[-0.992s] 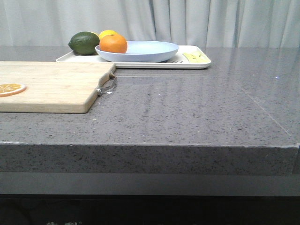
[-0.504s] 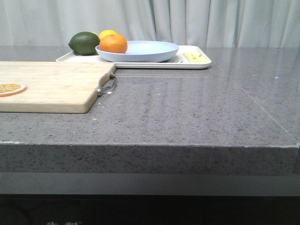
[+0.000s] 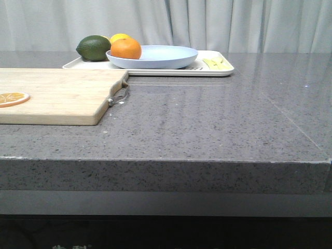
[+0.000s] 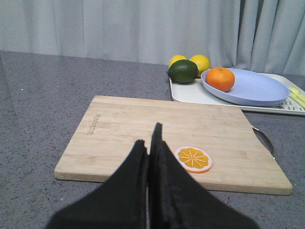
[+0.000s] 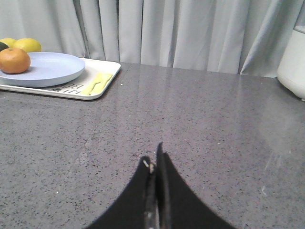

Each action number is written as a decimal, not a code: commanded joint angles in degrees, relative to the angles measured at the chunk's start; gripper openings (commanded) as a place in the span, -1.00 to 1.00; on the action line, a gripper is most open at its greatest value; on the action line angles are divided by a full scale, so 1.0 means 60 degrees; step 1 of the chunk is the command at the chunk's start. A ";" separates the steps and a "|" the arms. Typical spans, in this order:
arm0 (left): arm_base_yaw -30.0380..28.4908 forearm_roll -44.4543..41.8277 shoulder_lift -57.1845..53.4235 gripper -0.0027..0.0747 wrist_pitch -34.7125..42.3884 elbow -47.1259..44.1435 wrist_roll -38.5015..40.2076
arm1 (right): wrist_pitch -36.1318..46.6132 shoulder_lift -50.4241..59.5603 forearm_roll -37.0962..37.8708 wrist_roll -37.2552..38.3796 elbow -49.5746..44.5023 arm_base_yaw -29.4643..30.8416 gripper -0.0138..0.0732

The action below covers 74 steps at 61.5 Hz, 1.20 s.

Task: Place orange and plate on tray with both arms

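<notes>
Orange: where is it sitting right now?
In the front view the orange sits at the left end of the plate, which rests on the tray at the table's far side, just right of the dark green fruit.

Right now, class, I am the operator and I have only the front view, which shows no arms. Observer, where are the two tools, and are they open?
Observer: The left tool is shut, fingers together, pointing over the cutting board with the orange slice just beside it.
Operator: And the right one?
Observer: The right tool is shut too, holding nothing, with bare counter ahead of it.
Operator: Is anything hidden behind the lime?
Observer: Yes, two lemons sit behind the lime; your view hardly shows them.
</notes>
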State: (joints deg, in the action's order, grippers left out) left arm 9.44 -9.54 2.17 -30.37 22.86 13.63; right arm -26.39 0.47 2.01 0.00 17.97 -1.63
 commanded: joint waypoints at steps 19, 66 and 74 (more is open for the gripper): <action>-0.1139 0.1783 -0.0602 -0.98 0.2102 -0.1059 -0.1496 | 0.0775 -0.0109 0.0139 -0.0077 0.0340 0.0049 -0.83; -0.1226 0.1986 -0.0584 -0.98 0.4252 -0.3864 -0.1480 | 0.0732 -0.0109 0.0139 -0.0077 0.0340 0.0049 -0.83; -0.1226 0.1986 -0.0584 -0.98 0.4252 -0.3864 -0.1480 | 0.0732 -0.0109 0.0139 -0.0077 0.0340 0.0049 -0.83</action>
State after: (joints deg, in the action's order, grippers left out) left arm 2.16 1.94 -0.25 -9.89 -0.05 4.89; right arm -26.30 0.56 2.01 0.00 17.97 -1.63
